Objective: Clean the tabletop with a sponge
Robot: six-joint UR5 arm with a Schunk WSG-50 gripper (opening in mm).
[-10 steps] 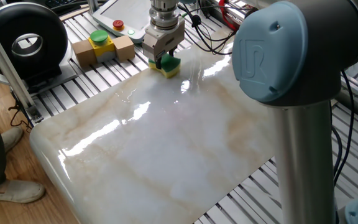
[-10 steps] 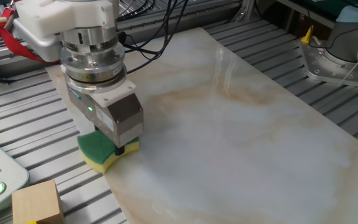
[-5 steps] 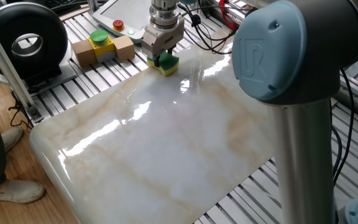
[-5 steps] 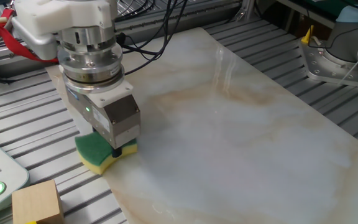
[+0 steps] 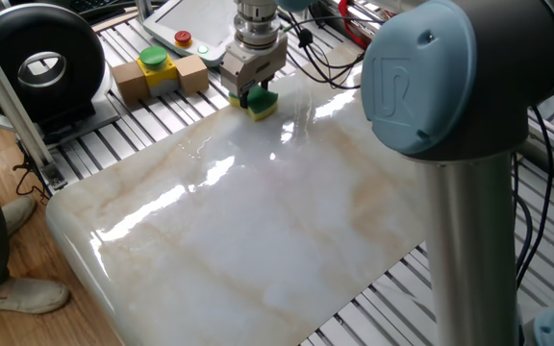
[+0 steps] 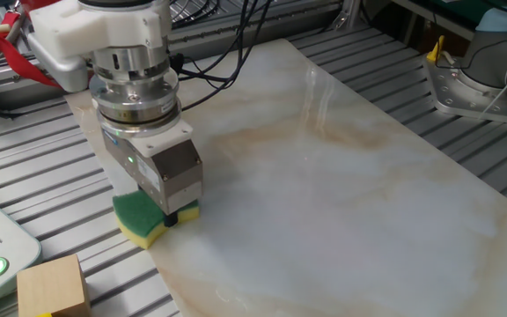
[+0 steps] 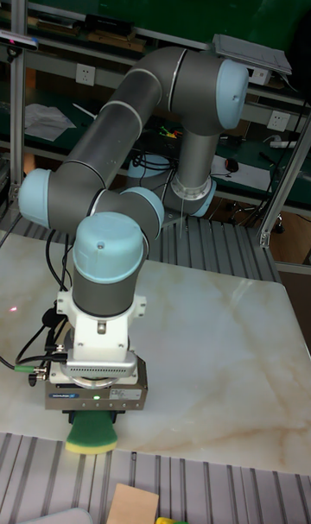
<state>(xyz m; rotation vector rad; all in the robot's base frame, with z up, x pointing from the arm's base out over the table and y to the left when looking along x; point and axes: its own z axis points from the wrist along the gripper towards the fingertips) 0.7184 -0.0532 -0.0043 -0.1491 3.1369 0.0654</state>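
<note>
The sponge (image 5: 263, 104) (image 6: 141, 218) (image 7: 92, 435), green on top and yellow beneath, is pressed flat onto the white marble-look tabletop (image 5: 258, 221) (image 6: 341, 176) (image 7: 207, 360) right at its edge beside the grey slats. My gripper (image 5: 254, 99) (image 6: 167, 214) (image 7: 92, 420) points straight down and is shut on the sponge, its fingers clamping the block's sides. In the tall fixed view the gripper body hides only a small part of the sponge.
Wooden blocks with a yellow-and-green button (image 5: 155, 63) and a wooden block (image 6: 53, 284) lie on the slats near the sponge. A white pendant (image 5: 188, 24) sits behind. Black cables (image 5: 325, 58) trail near the slab's corner. The arm's base column (image 5: 469, 250) stands at the right.
The gripper and sponge moved down a little; the grip is unchanged.
</note>
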